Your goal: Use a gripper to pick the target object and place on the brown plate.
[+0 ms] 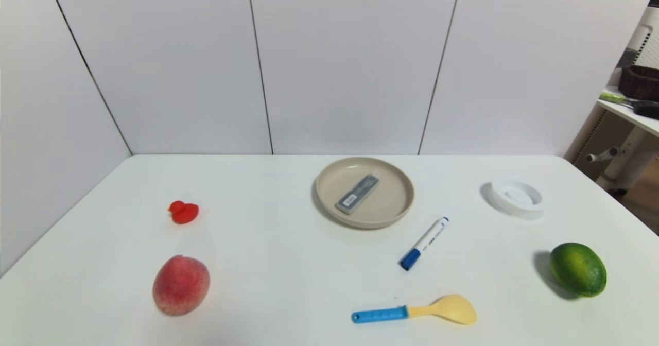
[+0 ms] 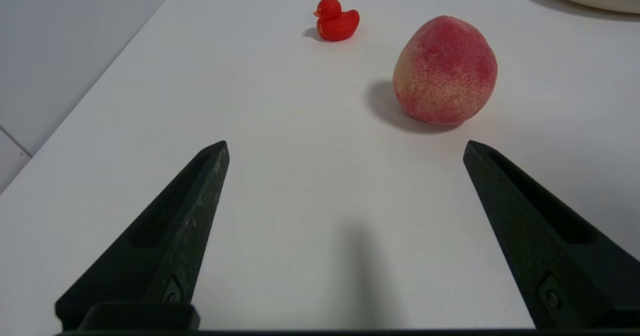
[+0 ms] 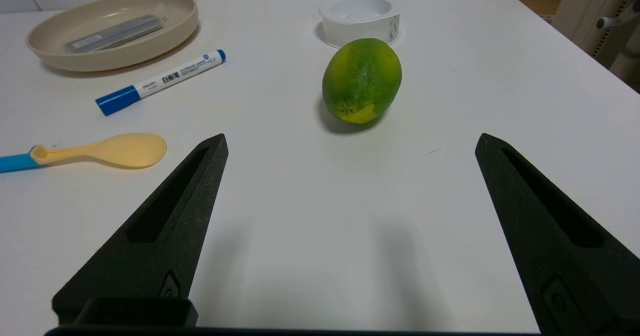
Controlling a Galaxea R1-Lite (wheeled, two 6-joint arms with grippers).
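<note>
Nearest the robot, both black two-fingered claws hang low over the white table with their tapered jaws spread wide and nothing between them: the left gripper (image 2: 345,146) faces a fuzzy red-and-yellow peach (image 2: 444,71) on the near left, the right gripper (image 3: 350,143) a glossy, dimpled green lime (image 3: 361,80) on the near right. Neither arm appears in the head view, so both seem drawn back clear of the work. Between them, near the front edge, lies a pale yellow plastic spoon with a blue handle (image 1: 415,311). Farther out, a blue-capped white marker (image 1: 424,243) lies slantwise just short of the round beige-tan plate (image 1: 396,178) with its raised rim. The slim flat grey case with a white barcode label (image 1: 357,194) lies flat inside that plate, diagonal across its floor, so the placing looks done. Far left sits a small red rubber duck (image 1: 183,212); far right, a white ring-shaped dish (image 1: 515,197).
</note>
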